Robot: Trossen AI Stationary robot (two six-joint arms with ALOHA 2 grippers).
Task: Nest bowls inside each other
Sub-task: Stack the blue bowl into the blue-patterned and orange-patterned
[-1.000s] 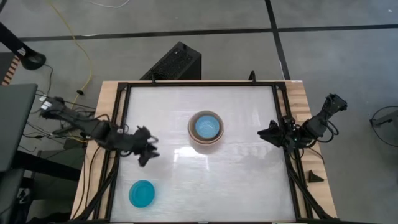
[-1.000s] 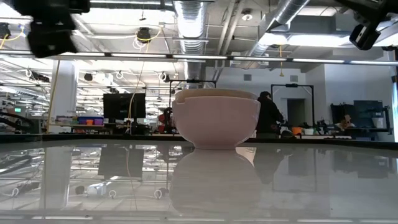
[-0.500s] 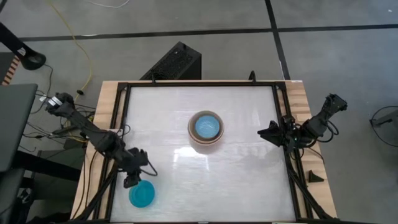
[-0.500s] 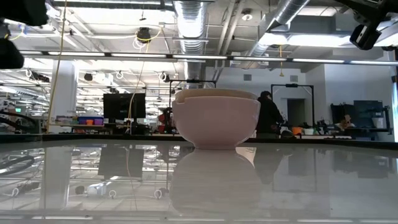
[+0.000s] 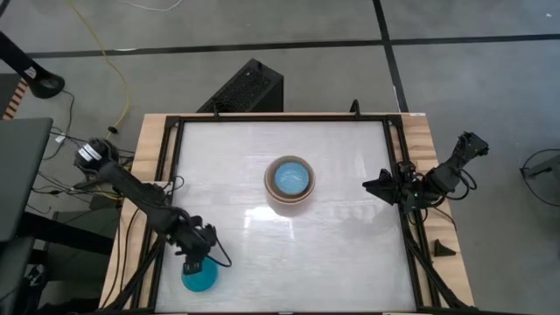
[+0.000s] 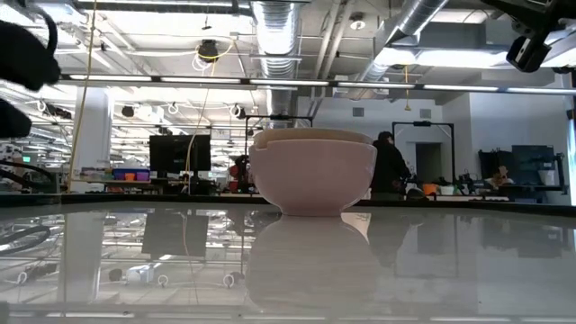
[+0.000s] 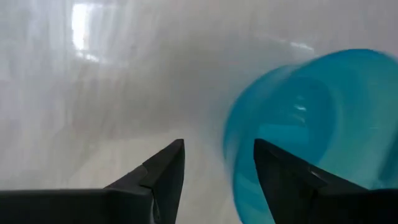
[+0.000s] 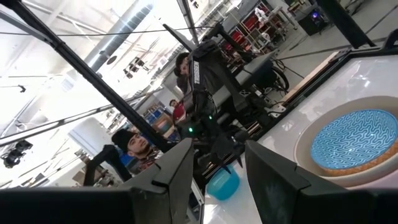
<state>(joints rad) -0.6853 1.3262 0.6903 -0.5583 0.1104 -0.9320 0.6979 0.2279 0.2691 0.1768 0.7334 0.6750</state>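
Note:
A stack of nested bowls stands on its base at the table's middle: a pale outer bowl with a light blue bowl innermost. A teal-blue bowl rests upright near the front left corner. My left gripper hangs open just above that bowl's far rim, pointing steeply down. In the left wrist view my left gripper has one finger over the bowl's inside and the other outside its wall. My right gripper waits open at the table's right edge.
A black frame runs around the white tabletop. Bare tabletop lies between the teal bowl and the stack. People stand in the room beyond the table. A dark box sits on the floor behind the table.
My left gripper has moved toward the table's near edge and down, tipping from a flatter pose to point steeply down, and now hangs over the teal bowl's rim. Its fingers have stayed open. The bowls have not moved.

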